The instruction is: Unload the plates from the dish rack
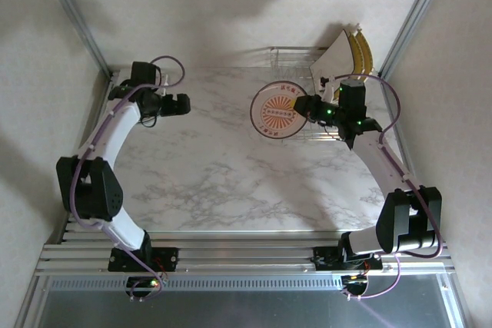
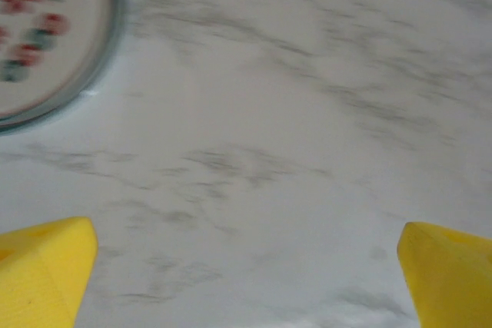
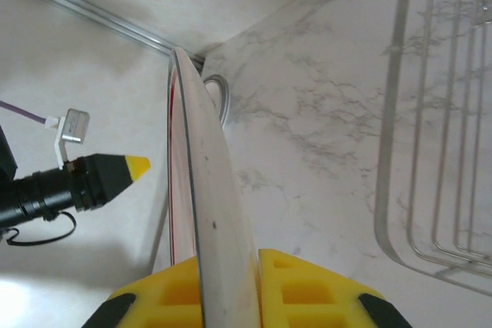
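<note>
My right gripper (image 1: 309,107) is shut on the rim of a round white plate (image 1: 277,110) with an orange centre and dark rim, held above the marble table just left of the dish rack (image 1: 294,57). In the right wrist view this plate (image 3: 201,151) runs edge-on between the yellow fingers (image 3: 307,293). A whitish square plate (image 1: 338,53) and yellow striped plates (image 1: 362,50) stand in the rack's far right end. My left gripper (image 1: 181,104) hangs open at the far left, nothing between its fingertips (image 2: 46,266).
The silver wire rack (image 3: 430,151) lies along the right of the right wrist view. Aluminium frame posts (image 1: 81,24) and white walls close in the table on three sides. Bare marble (image 1: 223,174) spreads between the two arms.
</note>
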`<state>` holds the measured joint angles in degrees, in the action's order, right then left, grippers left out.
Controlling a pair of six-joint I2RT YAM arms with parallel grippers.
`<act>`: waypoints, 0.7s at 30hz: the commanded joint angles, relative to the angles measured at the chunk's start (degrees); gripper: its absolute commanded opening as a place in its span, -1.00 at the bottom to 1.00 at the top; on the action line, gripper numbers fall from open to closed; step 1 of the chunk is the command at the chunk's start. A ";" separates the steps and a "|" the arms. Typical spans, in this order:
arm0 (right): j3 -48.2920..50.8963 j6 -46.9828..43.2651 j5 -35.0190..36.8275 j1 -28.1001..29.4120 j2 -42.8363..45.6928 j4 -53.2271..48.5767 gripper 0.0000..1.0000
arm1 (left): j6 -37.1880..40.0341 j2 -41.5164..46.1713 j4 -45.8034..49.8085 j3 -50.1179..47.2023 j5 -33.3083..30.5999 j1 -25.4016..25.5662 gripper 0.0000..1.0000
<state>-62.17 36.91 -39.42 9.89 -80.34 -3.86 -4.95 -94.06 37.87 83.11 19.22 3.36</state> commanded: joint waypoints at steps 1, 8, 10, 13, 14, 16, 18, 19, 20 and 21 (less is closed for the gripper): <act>1.64 2.23 -3.85 -0.36 -0.10 8.05 -1.00 | -6.80 5.55 -13.66 -6.31 23.58 0.56 0.99; 0.32 3.72 -8.35 -0.28 -5.22 12.18 -1.00 | -18.87 7.67 -32.69 -14.83 38.34 1.60 0.99; 0.24 4.59 -8.84 -0.22 -6.23 14.06 -1.00 | -21.24 7.11 -36.71 -16.14 40.09 2.13 0.99; 0.21 6.06 -9.42 -0.19 -7.61 16.63 -1.00 | -24.73 5.51 -42.04 -17.71 41.74 2.75 0.99; 0.14 6.41 -9.63 -0.15 -8.03 17.22 -1.00 | -25.45 5.07 -43.14 -17.85 41.90 3.00 0.99; -0.16 6.95 -9.85 -0.05 -8.84 18.12 -1.00 | -25.89 3.67 -44.22 -17.81 42.04 3.65 0.99; -0.68 7.17 -10.15 -0.02 -9.55 18.45 -1.00 | -26.40 2.61 -44.99 -17.72 41.86 4.15 0.98; -1.03 7.20 -10.38 0.05 -9.93 18.47 -1.00 | -26.70 2.12 -45.51 -17.81 41.85 4.36 0.98; -1.46 7.14 -10.48 0.21 -10.21 18.40 -1.00 | -27.17 1.84 -46.24 -17.97 41.73 4.53 0.97; -1.83 7.18 -10.62 0.24 -10.64 18.40 -1.00 | -27.76 1.55 -47.14 -18.20 41.84 4.66 0.96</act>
<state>-61.14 42.96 -47.48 9.89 -90.13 10.96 -30.09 -91.59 -4.01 65.91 58.81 7.38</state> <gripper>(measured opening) 0.132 0.984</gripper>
